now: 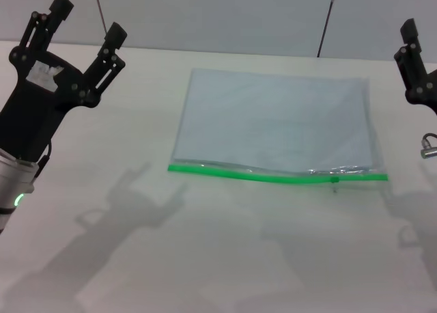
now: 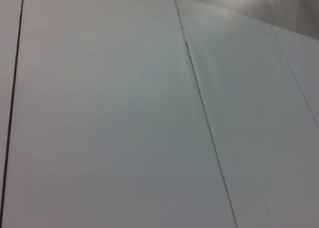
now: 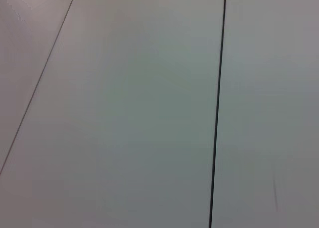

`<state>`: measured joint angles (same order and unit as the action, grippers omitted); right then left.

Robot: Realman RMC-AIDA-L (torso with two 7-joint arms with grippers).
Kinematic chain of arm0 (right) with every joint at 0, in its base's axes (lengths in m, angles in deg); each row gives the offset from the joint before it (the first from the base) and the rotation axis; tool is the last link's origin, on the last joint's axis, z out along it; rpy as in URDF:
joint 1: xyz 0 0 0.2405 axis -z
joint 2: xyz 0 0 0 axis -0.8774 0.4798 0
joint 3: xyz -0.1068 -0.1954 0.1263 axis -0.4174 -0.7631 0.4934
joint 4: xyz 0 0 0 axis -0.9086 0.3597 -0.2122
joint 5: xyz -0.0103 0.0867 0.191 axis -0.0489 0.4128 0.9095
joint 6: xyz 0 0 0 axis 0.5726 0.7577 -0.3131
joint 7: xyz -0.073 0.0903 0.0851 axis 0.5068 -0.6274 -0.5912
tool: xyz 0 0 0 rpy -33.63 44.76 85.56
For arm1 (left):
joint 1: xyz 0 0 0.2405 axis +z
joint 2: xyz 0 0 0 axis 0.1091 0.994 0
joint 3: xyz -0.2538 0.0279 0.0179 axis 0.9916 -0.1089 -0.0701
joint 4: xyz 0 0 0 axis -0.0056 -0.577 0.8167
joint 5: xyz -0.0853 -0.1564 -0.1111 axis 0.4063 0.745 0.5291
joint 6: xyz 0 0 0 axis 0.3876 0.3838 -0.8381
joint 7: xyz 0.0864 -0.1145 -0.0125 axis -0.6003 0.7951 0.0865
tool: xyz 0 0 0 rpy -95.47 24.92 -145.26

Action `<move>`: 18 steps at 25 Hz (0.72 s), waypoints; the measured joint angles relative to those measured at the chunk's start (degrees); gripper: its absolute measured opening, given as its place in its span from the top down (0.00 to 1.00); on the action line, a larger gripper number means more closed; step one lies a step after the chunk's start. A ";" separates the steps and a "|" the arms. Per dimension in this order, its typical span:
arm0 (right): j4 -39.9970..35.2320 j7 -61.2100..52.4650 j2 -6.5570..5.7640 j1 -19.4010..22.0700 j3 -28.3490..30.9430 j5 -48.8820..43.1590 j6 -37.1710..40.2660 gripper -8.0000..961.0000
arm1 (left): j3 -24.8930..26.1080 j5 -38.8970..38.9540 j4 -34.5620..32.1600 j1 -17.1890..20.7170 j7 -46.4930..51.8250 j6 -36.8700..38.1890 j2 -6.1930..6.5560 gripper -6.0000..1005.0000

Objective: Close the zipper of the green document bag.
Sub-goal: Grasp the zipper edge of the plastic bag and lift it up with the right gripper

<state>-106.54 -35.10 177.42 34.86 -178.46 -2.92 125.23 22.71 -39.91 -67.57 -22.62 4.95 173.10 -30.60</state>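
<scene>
Your left gripper (image 1: 87, 24) is raised well to the left of the green document bag (image 1: 273, 121), fingers spread wide and holding nothing. The bag lies flat on the white table (image 1: 205, 258), with the zipper (image 1: 273, 177) along its near edge. The slider (image 1: 334, 180) seems to sit toward the strip's right end, though it is too small to be sure. Your right gripper (image 1: 413, 50) is raised just past the bag's right side, mostly cut off, so you cannot tell how its fingers stand. Both wrist views show only pale panels.

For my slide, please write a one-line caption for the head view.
Green document bag flat on white table, zipper along near edge; left gripper raised, jaws open; right gripper at edge.
</scene>
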 joint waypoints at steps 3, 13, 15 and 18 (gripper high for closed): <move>0.26 1.15 -0.01 -0.04 -0.07 0.00 -0.45 0.28 | 0.24 0.15 0.00 0.06 -0.13 -0.02 0.02 0.17; 0.74 26.43 0.12 1.07 -0.07 0.32 -10.52 0.29 | 0.78 0.58 -0.39 0.35 -0.51 -1.68 0.20 0.17; 1.02 33.36 0.20 1.81 0.03 1.61 -12.93 0.29 | 0.79 1.40 -0.41 0.40 -0.53 -2.11 0.21 0.17; 1.79 40.35 0.25 2.46 -0.05 3.35 -15.30 0.29 | 0.79 1.82 -0.42 0.41 -0.53 -2.17 0.21 0.17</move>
<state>-104.75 5.25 177.68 37.33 -178.51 0.44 109.92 23.50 -38.09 -67.99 -22.21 4.42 170.94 -30.38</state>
